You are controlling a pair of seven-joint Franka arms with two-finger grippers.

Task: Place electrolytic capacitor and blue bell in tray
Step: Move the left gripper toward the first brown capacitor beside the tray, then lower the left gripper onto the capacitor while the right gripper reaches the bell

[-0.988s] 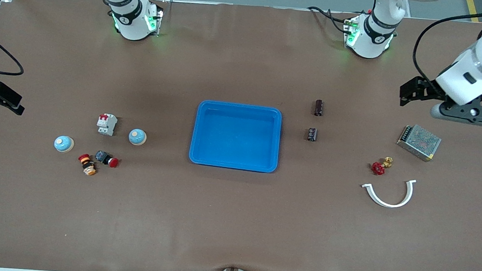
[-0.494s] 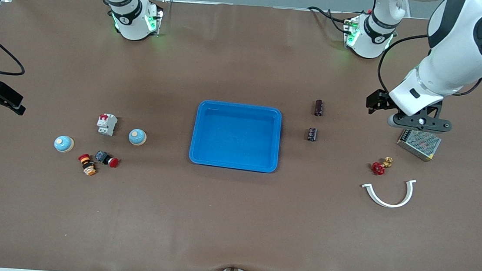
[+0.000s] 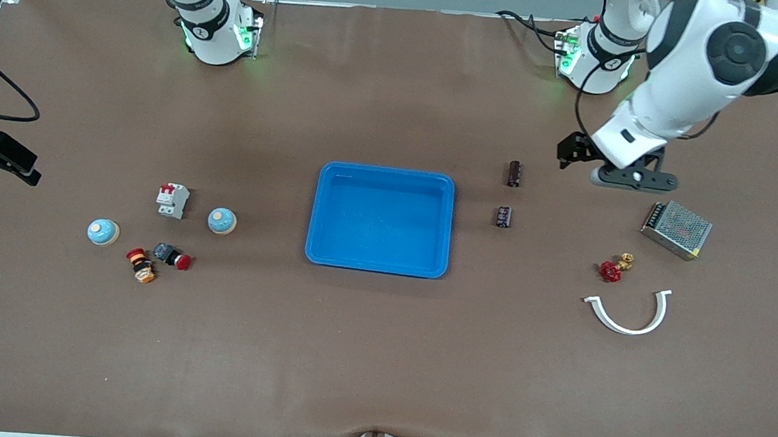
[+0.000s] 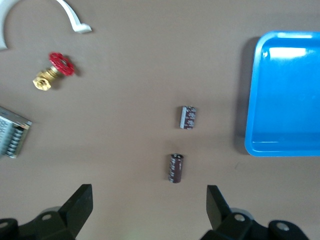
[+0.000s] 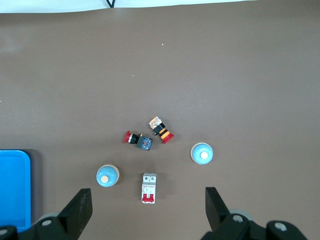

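Brown table cover throughout, nothing yet in the blue tray (image 3: 380, 219) at its middle. Left gripper (image 3: 576, 152) is seen spread wide and empty, hovering just toward the left arm's end from two electrolytic capacitors. The dark capacitor (image 4: 175, 168) lies closest, between the fingers' line in the left wrist view, long axis running toward the front camera; the printed capacitor (image 4: 188, 117) lies past it, nearer that camera. Right gripper (image 5: 145, 210) waits released at the table's other end, two blue bells (image 5: 107, 176) (image 5: 202, 153) below it. Left arm is judged nearer the capacitors.
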